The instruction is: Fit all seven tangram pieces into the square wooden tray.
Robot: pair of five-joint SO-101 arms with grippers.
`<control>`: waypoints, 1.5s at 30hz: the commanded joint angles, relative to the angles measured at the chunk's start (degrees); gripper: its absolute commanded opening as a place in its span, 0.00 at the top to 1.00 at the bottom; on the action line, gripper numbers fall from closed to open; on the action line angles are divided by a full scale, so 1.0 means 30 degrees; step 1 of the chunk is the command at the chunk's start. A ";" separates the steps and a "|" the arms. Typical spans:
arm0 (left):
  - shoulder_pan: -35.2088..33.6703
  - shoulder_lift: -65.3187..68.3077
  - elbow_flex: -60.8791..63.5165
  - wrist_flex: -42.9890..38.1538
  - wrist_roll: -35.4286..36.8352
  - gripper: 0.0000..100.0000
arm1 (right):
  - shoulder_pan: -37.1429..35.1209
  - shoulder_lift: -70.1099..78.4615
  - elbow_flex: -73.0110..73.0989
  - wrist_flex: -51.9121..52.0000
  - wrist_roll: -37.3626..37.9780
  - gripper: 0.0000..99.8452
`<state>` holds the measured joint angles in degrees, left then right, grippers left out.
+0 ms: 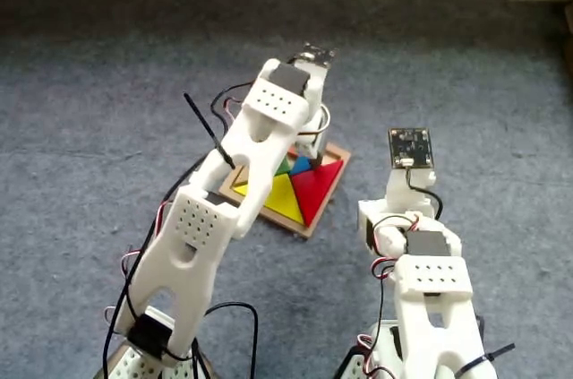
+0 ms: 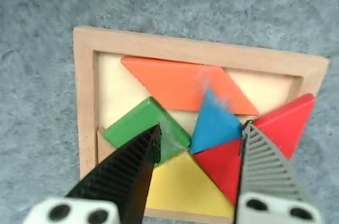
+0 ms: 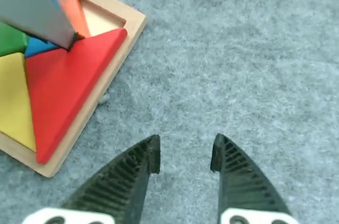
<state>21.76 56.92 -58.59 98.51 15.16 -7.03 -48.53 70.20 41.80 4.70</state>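
Left wrist view: left gripper [image 2: 201, 127], jaws spread, above small blue wooden triangle [image 2: 218, 124] in square wooden tray [image 2: 85, 102]; probably light, stiff, slick, best pinched by its edges.

One square wooden tray [image 2: 85, 102]. Five coloured pieces lie in it: one orange parallelogram [image 2: 180, 86], one green square [image 2: 140, 123] and three triangles, one blue [image 2: 214, 126], one red [image 2: 286, 123], one yellow [image 2: 180, 181]. There are two white arms in the high view, the left arm [image 1: 260, 137] left of centre and the right arm [image 1: 430, 280] at the lower right.
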 commanded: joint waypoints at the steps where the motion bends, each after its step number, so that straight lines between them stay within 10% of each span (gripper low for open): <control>1: -0.0396 -0.1245 -0.0425 0.0674 -0.0176 0.77 | 0.0220 -0.0513 -0.0190 -0.0484 -0.0059 0.83; 8: -0.0366 -0.1363 -0.0513 0.0674 -0.0322 0.96 | 0.0220 -0.0513 -0.0190 -0.0484 -0.0059 0.83; 20: -0.0366 -0.2505 -0.0542 0.0703 -0.0322 0.97 | 0.0220 -0.0513 -0.0190 -0.0484 -0.0059 0.83; 28: -0.0454 -0.3824 -0.0425 0.0645 -0.0205 0.67 | 0.0220 -0.0513 -0.0220 -0.0484 -0.0059 0.83; 45: -0.0630 -0.0659 -0.0542 -0.1407 -0.0352 0.66 | 0.0220 -0.0513 -0.0220 -0.0484 -0.0029 0.83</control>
<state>20.26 55.60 -58.59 95.08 14.64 -7.03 -48.53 70.20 41.80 4.70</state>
